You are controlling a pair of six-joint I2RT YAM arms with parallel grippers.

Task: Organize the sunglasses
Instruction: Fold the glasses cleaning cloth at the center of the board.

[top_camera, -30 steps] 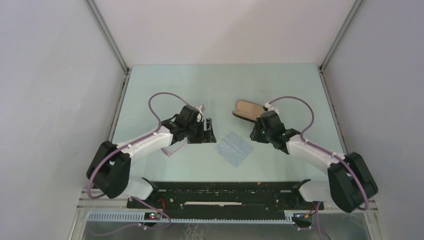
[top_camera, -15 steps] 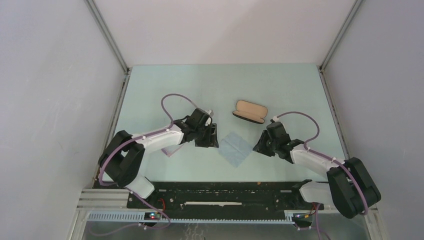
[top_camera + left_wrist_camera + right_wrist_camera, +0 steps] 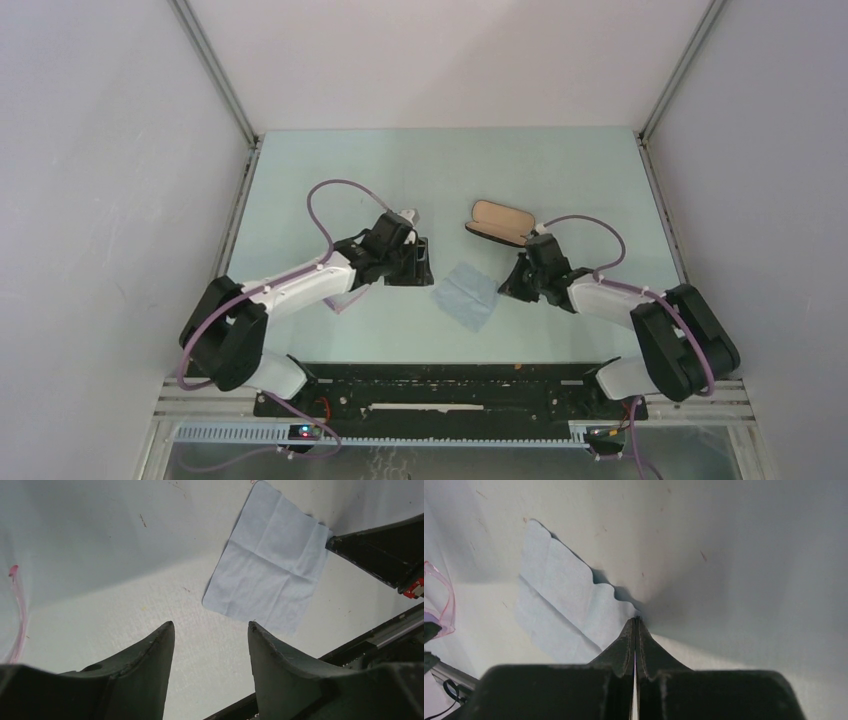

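The sunglasses (image 3: 338,301) lie on the table (image 3: 330,180) to the left of the left gripper (image 3: 418,265), mostly tucked under that arm's forearm. From above only a thin pink sliver shows, slanting out from under the forearm. In the left wrist view one slim pink arm (image 3: 21,615) of the glasses runs along the far left edge, well off to the outer side of the left finger (image 3: 145,665). It lies roughly parallel to the fingers, its rounded tip pointing away from the camera. The right wrist view catches a curved pink rim and a near-clear lens (image 3: 441,600) at its left edge, well beyond the cloth. The frame's full long axis cannot be read, since most of it is hidden.

The left gripper (image 3: 210,625) is released, its jaws spread with bare table between them. It hovers just short of the left corner of the light blue cloth (image 3: 267,575). The right gripper (image 3: 636,622) is clenched, jaws pressed flat together on one corner of the cloth (image 3: 564,595), whose edge ripples up toward the tips. The black case (image 3: 497,222) lies open with its tan lining up, just behind the right gripper (image 3: 505,287).

Half a second ago the right gripper stood beside the cloth's right corner without touching it. It has since slid in to meet that corner, and a second ago it was up by the case. The left gripper has pulled back slightly from the cloth. The sunglasses and the case have not moved.
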